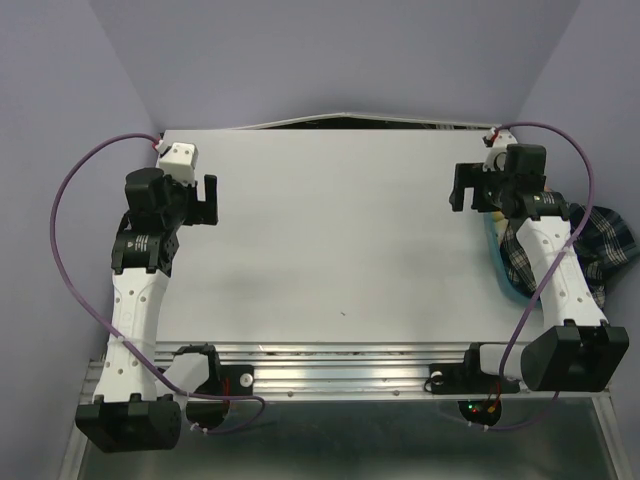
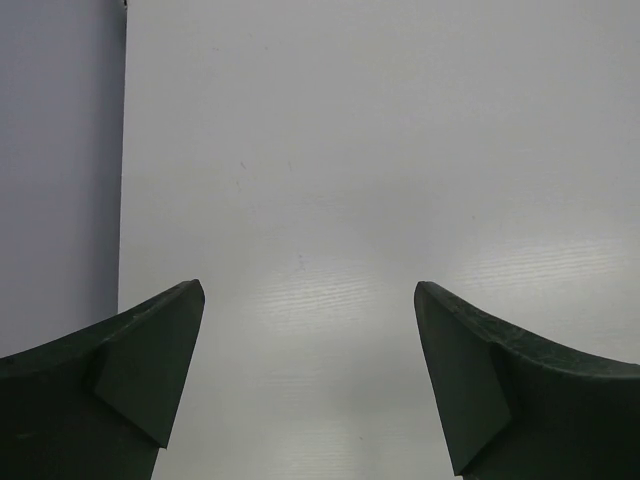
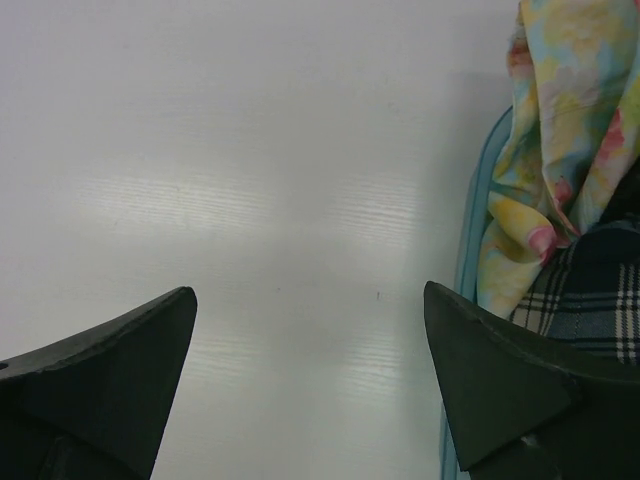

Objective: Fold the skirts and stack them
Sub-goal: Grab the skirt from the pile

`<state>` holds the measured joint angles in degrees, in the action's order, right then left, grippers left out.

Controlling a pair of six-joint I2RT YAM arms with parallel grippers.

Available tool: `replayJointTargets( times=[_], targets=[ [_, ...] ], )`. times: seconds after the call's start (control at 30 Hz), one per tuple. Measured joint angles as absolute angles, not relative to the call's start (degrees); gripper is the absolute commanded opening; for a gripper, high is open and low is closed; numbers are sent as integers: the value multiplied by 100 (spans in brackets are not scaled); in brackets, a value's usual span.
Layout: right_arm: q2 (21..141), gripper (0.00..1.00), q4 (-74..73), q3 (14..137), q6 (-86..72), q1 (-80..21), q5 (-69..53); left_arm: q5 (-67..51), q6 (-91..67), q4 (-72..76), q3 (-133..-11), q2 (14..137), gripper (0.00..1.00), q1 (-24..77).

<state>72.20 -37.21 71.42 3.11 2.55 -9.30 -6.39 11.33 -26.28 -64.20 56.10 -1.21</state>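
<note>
With left gripper (image 2: 310, 298) and right gripper (image 3: 310, 300) both hanging wide open and empty, we are aiming the right one at 3 o'clock, pinching one loose floral skirt (image 3: 560, 120) fold, leaving the plaid skirt (image 3: 590, 300) in the bin (image 3: 468, 250).

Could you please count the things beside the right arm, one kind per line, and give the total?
Skirts: 2 (plaid skirt, floral skirt)
Bins: 1 (teal bin)
Total: 3
</note>
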Motion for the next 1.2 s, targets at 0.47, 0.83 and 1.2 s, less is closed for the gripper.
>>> replayJointTargets(
  times=[0.47,0.83,1.2],
  targets=[
    [7181,100,-4073,7192,1896,1125,1020,-1177,1367,-3081,-6812,6010,99,-121],
    [7686,100,-3758,7863,4077,3413,1240,-1483,1417,-3242,-7057,6211,99,-121],
    [7631,100,-3249,7415,5398,4003,1188,-1570,1413,-3291,-7057,6265,99,-121]
  ],
)
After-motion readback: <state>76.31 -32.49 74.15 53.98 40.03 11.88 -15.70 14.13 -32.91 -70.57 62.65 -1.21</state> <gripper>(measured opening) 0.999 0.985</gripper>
